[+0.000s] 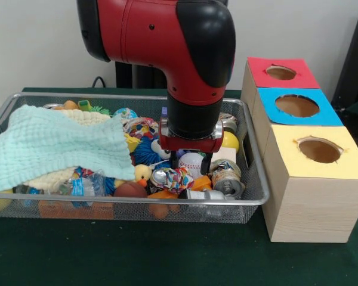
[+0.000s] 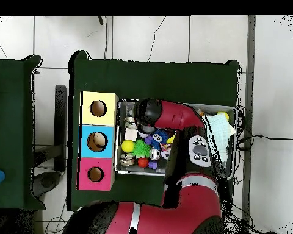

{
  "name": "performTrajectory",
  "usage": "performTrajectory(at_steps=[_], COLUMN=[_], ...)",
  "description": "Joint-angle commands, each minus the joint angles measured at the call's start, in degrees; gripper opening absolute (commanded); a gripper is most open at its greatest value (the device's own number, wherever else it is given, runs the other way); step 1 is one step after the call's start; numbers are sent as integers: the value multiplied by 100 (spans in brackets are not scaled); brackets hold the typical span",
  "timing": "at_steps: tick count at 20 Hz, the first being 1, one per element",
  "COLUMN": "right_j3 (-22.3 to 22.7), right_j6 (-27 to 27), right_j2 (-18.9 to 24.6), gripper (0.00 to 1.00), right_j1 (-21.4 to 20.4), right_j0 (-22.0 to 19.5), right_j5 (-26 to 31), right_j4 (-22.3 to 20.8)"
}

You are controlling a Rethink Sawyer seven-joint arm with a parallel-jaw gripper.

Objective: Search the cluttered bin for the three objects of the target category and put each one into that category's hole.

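The gripper [image 1: 194, 164] hangs low in the right half of the bin [image 1: 258, 199], right over the cans and balls; it's open. The mint cloth [image 1: 53, 146] is draped across the left side of the pile, with the cream cloth [image 1: 51, 177] peeking out under it. The yellow hole [image 1: 319, 150] sits on the nearest box, just right of the bin.

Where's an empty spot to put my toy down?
The green tabletop in front of the wire basket and beside the yellow-topped box is bare. The basket itself is crammed with toys, cans and the mint-green cloth, with the pincer over it.
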Motion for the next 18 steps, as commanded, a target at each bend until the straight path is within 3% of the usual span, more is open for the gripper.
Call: performTrajectory(at_steps=[1,13,18], right_j3=[268,-769,-1614], right_j6=[808,913,907], right_j2=[301,36,-69], gripper=[100,100,100], right_j1=[152,547,959], right_j0=[31,59,125], right_j5=[-414,100,571], right_j4=[-30,-22,10])
